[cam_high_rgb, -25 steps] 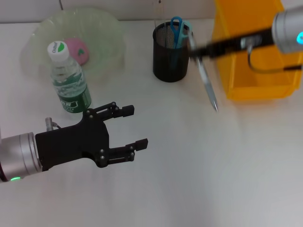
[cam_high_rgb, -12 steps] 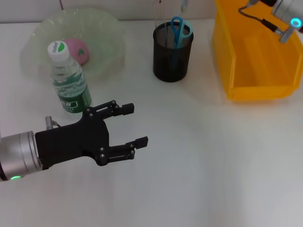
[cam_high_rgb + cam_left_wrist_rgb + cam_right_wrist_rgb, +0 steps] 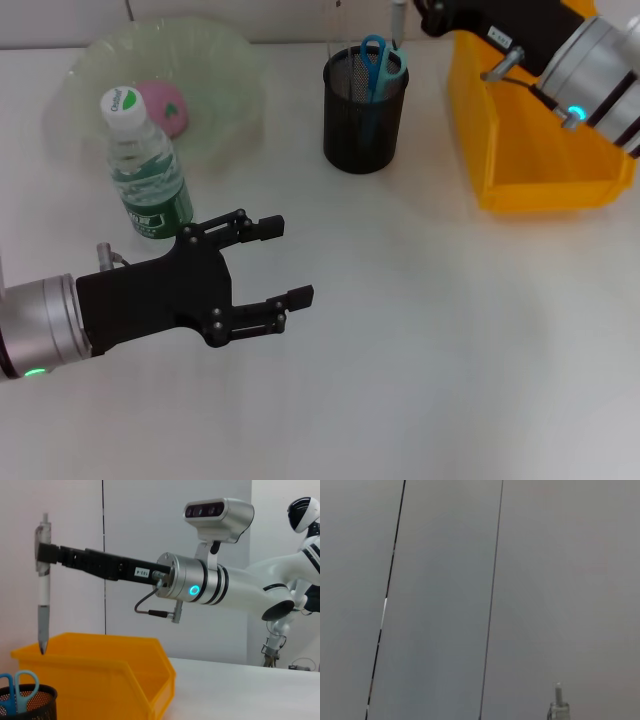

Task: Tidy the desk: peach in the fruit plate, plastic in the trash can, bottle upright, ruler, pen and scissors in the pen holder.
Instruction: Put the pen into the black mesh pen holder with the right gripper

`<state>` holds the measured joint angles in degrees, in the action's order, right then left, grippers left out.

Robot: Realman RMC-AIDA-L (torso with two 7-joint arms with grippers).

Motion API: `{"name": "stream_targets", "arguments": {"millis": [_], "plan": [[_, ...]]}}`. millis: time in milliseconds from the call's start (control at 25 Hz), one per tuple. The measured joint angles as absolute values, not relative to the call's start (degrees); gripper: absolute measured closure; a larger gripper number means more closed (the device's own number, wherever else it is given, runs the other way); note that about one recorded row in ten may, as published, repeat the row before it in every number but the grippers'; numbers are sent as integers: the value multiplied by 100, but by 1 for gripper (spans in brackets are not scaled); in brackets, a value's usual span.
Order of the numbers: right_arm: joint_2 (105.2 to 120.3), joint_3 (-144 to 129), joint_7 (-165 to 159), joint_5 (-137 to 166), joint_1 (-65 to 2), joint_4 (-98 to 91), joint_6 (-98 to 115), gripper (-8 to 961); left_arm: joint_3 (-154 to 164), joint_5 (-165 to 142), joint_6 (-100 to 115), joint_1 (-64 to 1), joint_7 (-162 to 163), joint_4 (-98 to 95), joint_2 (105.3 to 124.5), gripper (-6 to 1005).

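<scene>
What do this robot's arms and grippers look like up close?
Both arms are silver metal tubes with dark rings and a small glowing light. Each ends in a black gripper: the left gripper has jointed fingers, and the right gripper is long, with a white numbered label and a looping cable.

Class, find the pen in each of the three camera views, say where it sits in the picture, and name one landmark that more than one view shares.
Head view: only the pen's lower end shows at the upper edge, behind the pen holder.
Left wrist view: pen hangs upright, clamped in the right gripper, above the yellow bin.
Right wrist view: only its top, bottom edge.
Shared landmark: blue scissors.
</scene>
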<state>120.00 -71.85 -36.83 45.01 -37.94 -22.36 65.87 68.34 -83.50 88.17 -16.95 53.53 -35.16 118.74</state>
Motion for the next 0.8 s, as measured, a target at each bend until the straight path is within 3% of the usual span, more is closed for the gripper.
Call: {"name": "stream_targets", "arguments": {"millis": [800], "plan": [[11997, -7724, -3694, 4339, -4251, -1593, 5444, 788, 6829, -8350, 8837, -1671, 5357, -3506, 11874, 204]]}}
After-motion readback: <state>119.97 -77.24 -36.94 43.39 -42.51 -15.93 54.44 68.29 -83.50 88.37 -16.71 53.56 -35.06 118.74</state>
